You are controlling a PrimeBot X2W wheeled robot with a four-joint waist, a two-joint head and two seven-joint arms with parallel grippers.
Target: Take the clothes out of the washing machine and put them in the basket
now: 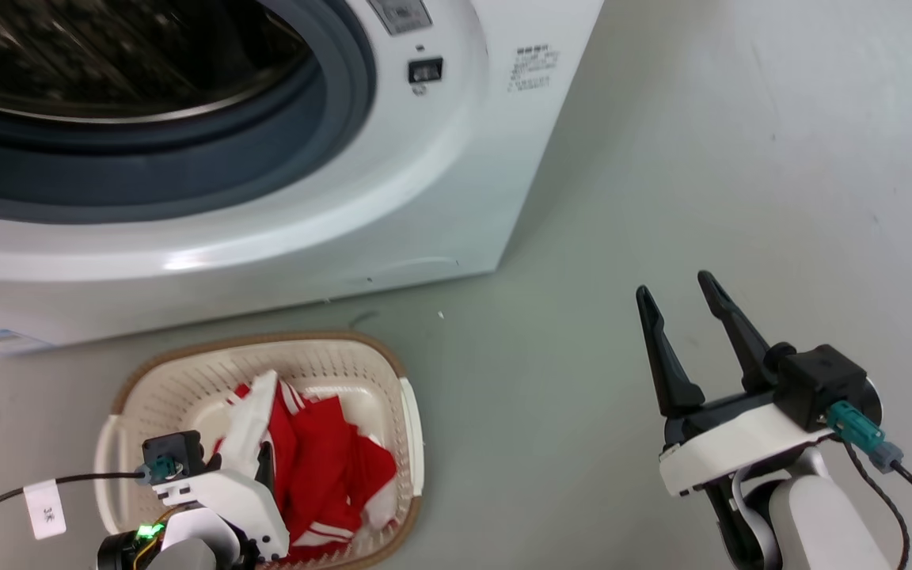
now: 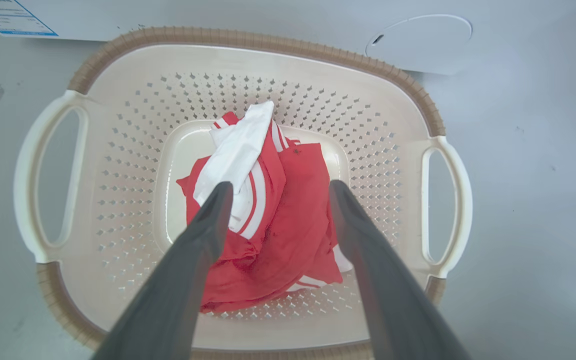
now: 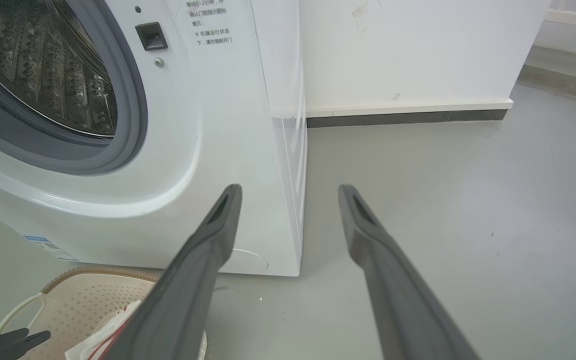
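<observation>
Left wrist view showed left gripper [image 2: 279, 185], jaws spread, over red-and-white fabric clothes [image 2: 293, 225], prob. soft & light; best hold was bunched white fold [image 2: 238, 150].

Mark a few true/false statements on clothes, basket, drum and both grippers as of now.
1. The clothes lie in the basket. True.
2. The left gripper is shut on the clothes. False: it is open, with its fingers spread over the pile.
3. The right gripper is open and holds nothing. True.
4. Red fabric shows in the drum. False: the part in view is bare perforated steel.
5. The basket stands on top of the machine. False: it stands on the floor in front of the machine.
</observation>
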